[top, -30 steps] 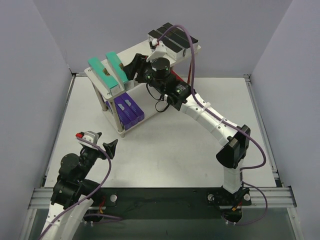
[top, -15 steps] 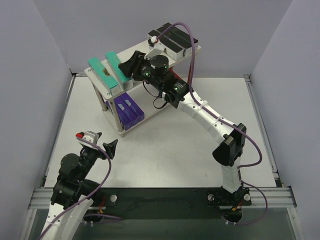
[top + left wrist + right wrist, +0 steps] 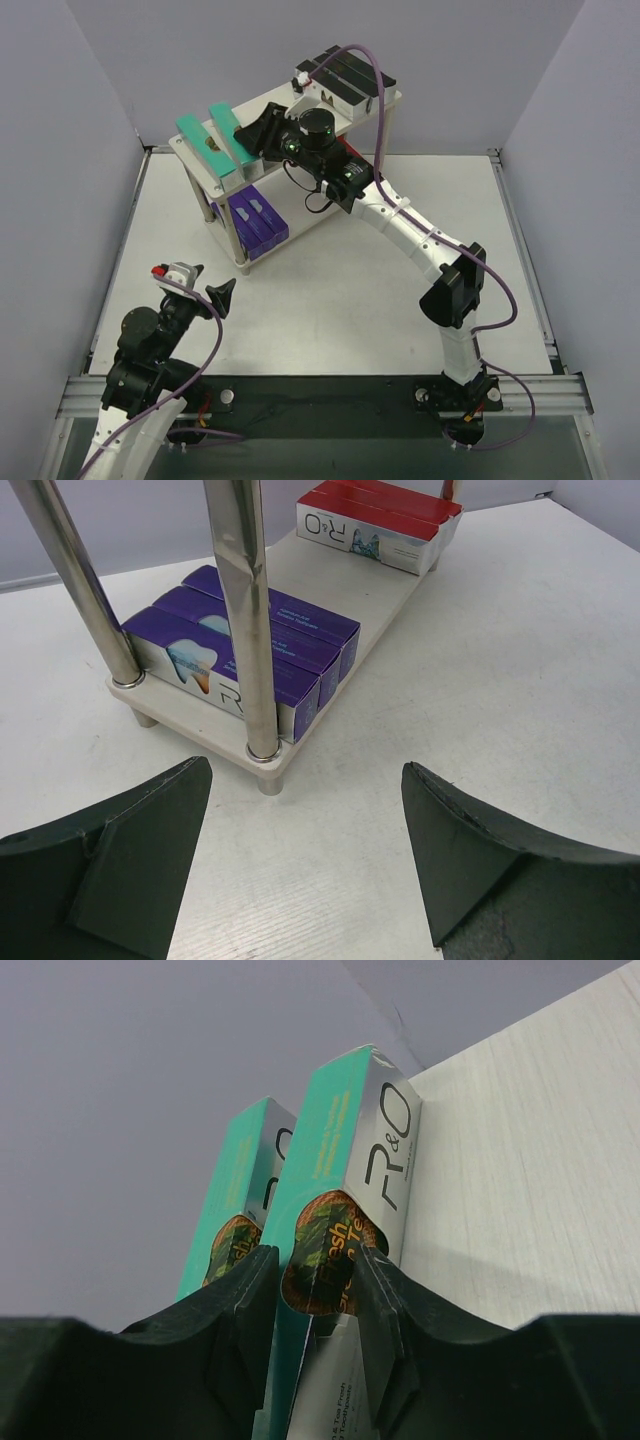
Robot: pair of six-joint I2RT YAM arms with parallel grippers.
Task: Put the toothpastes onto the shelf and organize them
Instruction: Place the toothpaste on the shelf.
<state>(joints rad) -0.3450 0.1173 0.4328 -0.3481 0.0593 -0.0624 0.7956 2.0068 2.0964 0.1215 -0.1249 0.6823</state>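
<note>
Overhead: right gripper (image 3: pixel 262 130) at the teal toothpastes (image 3: pixel 205 150) on the shelf (image 3: pixel 392 98) top, jaws hidden under the wrist; black toothpastes (image 3: pixel 345 75) far right, partly behind a cable (image 3: pixel 384 120).

Left wrist: left gripper (image 3: pixel 305 780) wide and empty over the counter (image 3: pixel 520 660); purple toothpastes (image 3: pixel 240 650) on the lower board; red toothpastes (image 3: pixel 375 525) cropped.

Right wrist: clamped narrowly on the right teal toothpaste (image 3: pixel 345 1130), lower print blocked.

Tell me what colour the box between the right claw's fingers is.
The box is teal with a white end, best seen in the right wrist view.
</note>
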